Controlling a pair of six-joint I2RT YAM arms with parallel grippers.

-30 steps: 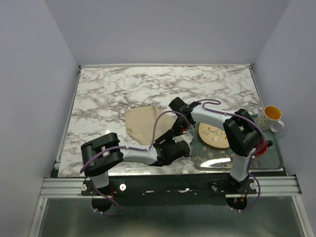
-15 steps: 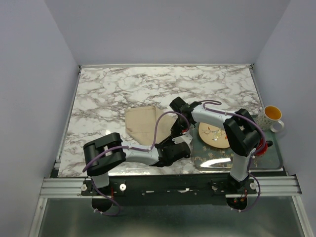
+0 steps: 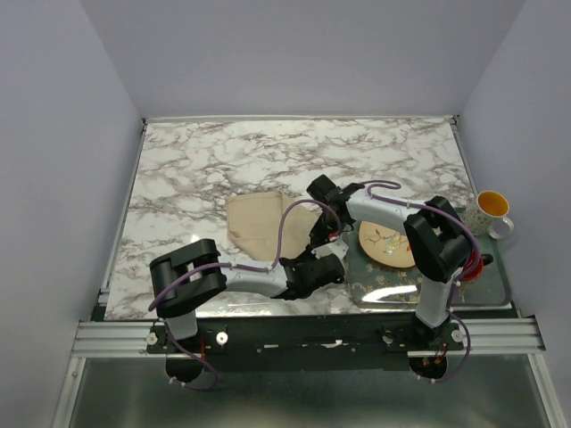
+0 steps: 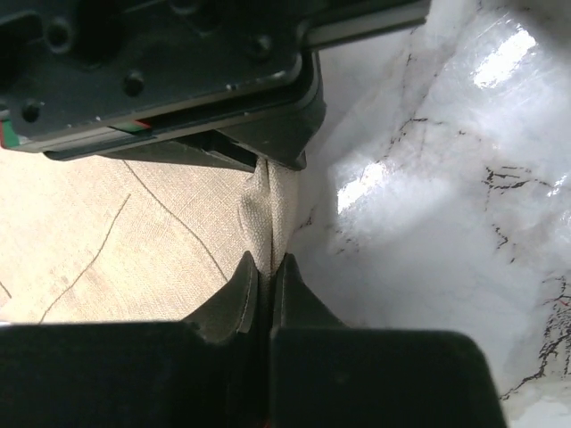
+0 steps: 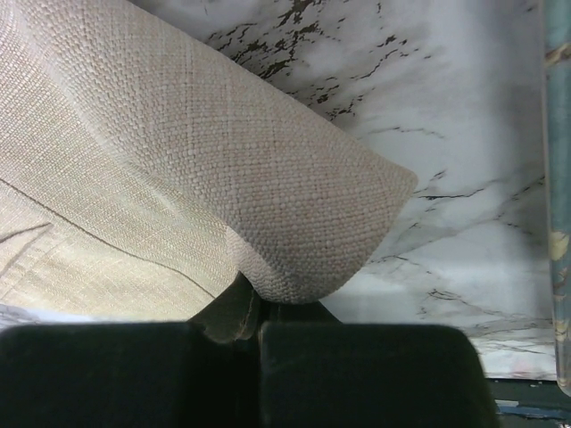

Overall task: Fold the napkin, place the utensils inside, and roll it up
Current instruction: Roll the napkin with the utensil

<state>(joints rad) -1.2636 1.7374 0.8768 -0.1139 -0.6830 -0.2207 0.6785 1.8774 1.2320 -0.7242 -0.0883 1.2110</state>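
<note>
**Both grippers pinch the right edge of the napkin**

The napkin (image 3: 257, 223) lies on the marble table (image 3: 205, 160), near the middle. It is just left of the tray (image 3: 464, 291) that carries the round plate (image 3: 385, 248). The left gripper (image 4: 266, 267) has its fingers pressed together on a thin raised fold at the edge of the cloth, beside bare marble. The right gripper (image 5: 256, 308) also pinches the cloth, and a rounded fold bulges above its fingers. In the top view, both grippers are close together.
</note>
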